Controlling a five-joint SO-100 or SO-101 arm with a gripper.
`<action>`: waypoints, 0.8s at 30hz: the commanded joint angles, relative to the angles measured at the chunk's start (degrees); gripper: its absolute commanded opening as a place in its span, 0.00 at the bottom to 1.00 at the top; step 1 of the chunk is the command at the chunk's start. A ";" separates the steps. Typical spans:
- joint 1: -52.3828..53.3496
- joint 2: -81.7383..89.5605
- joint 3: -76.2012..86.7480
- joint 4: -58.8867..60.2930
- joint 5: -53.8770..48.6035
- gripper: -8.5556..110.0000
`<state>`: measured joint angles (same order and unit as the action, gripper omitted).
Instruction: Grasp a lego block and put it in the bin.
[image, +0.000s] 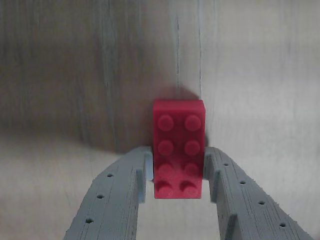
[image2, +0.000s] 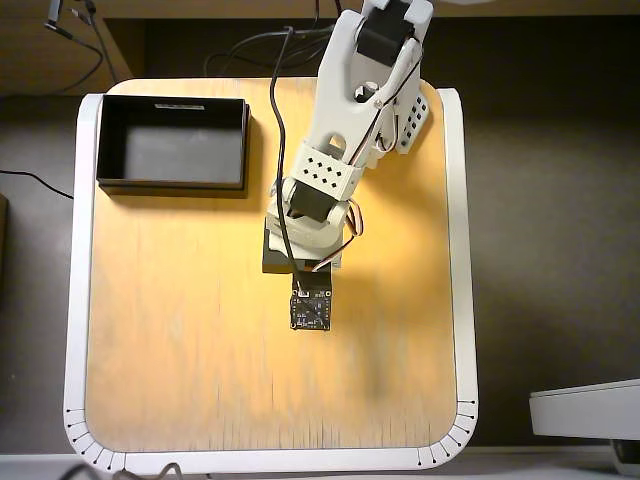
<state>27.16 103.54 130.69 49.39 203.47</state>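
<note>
Plainly, counts: one lego block (image: 178, 147), one bin (image2: 172, 186), one arm (image2: 350, 120), one small circuit board (image2: 310, 309).
Bin: it sits at the upper left of the tabletop (image2: 180, 360) in the overhead view, a shallow black box with thin upright walls and a dark grey floor; nothing shows inside it.
Bin and arm: the bin lies apart from the arm, to the arm's left in the overhead view.
Arm: white, it enters from the top edge of the overhead view and reaches down toward the middle of the tabletop, its wrist bent over so that the end points downward.
Cables: dark cables run down along the arm to the circuit board, which rides at the arm's lower tip.
Lego block: red, with two rows of four studs facing the wrist camera; in the wrist view it stands lengthwise between the two grey fingers (image: 115, 195), its near end between their tips and its far end reaching past them.
Lego block in the overhead view: hidden under the arm, so its place there cannot be told.
Gripper (image: 178, 167): the fingers are closed to about the width of the block, one on each long side, their inner faces at or against it; whether the block is lifted or lies on the wood cannot be told.
Tabletop: pale wood grain fills the wrist view behind the block; from overhead it has a white rim.
</note>
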 joint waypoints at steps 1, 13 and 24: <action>0.79 0.35 -6.68 -1.23 0.00 0.08; 5.10 16.00 -6.77 -0.62 -5.19 0.08; 15.03 39.37 -7.91 12.13 -11.51 0.08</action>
<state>38.67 133.77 130.69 57.57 193.62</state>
